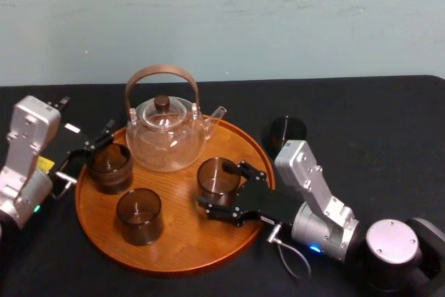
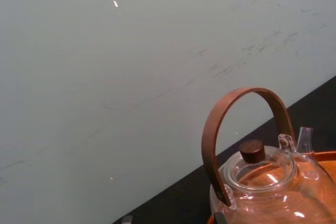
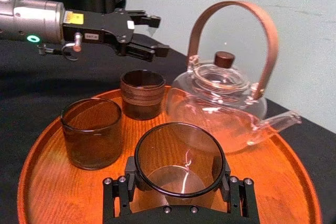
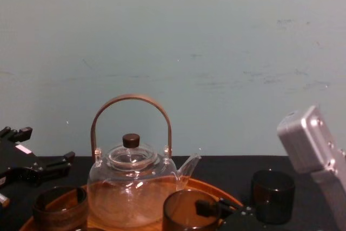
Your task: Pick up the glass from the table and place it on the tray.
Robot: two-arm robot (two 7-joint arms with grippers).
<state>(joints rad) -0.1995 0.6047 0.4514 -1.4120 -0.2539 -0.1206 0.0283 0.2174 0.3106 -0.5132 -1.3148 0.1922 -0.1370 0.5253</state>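
the glass is gripped in the right gripper's fingers on the tray, just right of the teapot. released tilted, it could be toppled against the teapot. the left gripper is held open-fingered, left of the teapot.

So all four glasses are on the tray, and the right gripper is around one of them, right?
Not quite. Only three are on the tray; the fourth glass stands on the black table past its right rim, per the head view. The right gripper is around one.
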